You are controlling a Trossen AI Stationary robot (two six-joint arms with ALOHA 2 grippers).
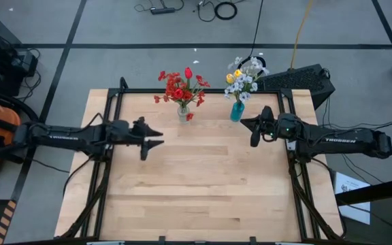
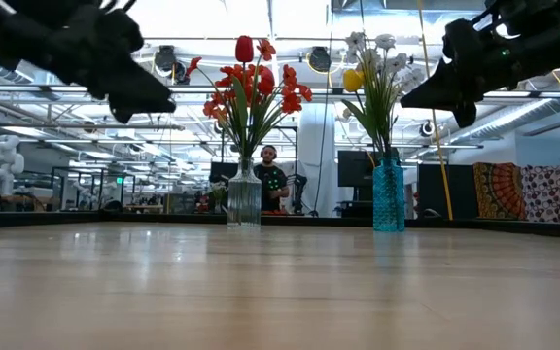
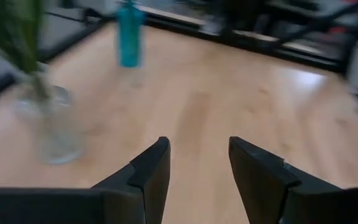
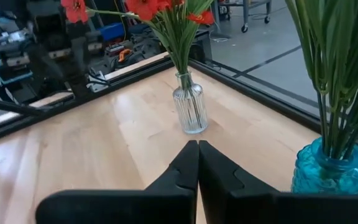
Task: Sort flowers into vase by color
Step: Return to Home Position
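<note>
The red flowers [image 1: 180,85] stand with their stems in a clear ribbed glass vase [image 1: 183,112] near the table's far edge; they also show in the low view [image 2: 251,83]. White-grey sprays and a yellow tulip [image 1: 243,76] stand in a blue glass vase [image 1: 237,111] to its right. My left gripper [image 1: 154,139] hovers open above the table, near side and left of the clear vase [image 3: 55,127]. My right gripper [image 1: 252,131] hovers shut just near side and right of the blue vase [image 4: 331,168]. Neither holds anything.
The wooden table [image 1: 196,197] stretches bare from the vases to its near edge. A black frame [image 1: 118,95] runs along the table's sides. A person [image 2: 270,180] stands in the room beyond the far edge. Cables and boxes lie on the floor around.
</note>
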